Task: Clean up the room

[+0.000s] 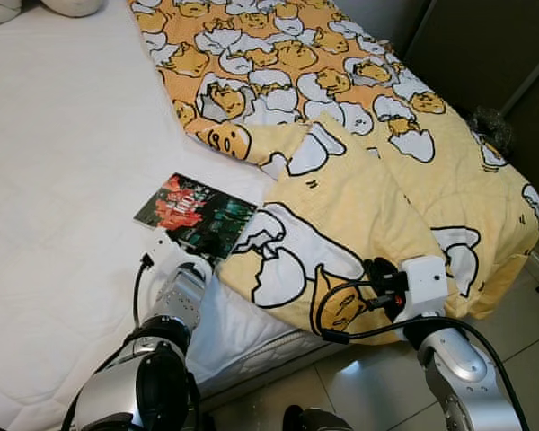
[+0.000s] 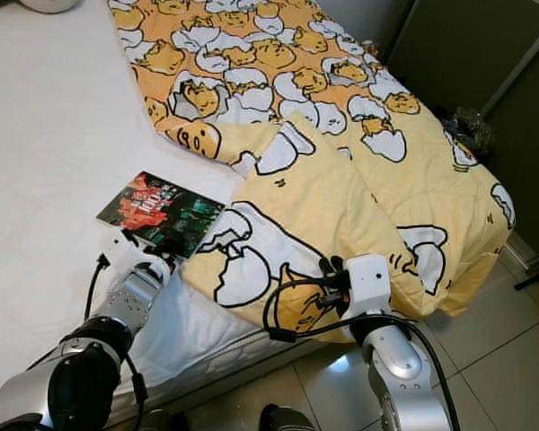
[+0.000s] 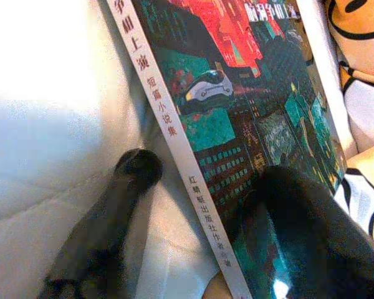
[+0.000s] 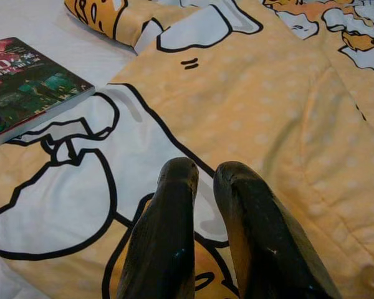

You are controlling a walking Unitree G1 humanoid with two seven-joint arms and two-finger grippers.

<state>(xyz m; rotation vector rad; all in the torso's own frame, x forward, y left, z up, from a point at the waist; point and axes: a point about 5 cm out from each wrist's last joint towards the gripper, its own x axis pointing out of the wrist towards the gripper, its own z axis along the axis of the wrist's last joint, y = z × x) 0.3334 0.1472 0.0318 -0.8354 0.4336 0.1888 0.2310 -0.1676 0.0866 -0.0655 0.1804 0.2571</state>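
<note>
Book [image 1: 196,215], dark red-and-teal cover, white spine.

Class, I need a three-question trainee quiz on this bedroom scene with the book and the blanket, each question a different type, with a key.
1. True or false: the book lies on the white mattress.
2. The left gripper has its fingers: A) either side of the book's edge, B) on the pillow, C) on the floor.
3. Fill in: the right gripper hovers above the yellow ____.

Key: 1 true; 2 A; 3 blanket.
</note>
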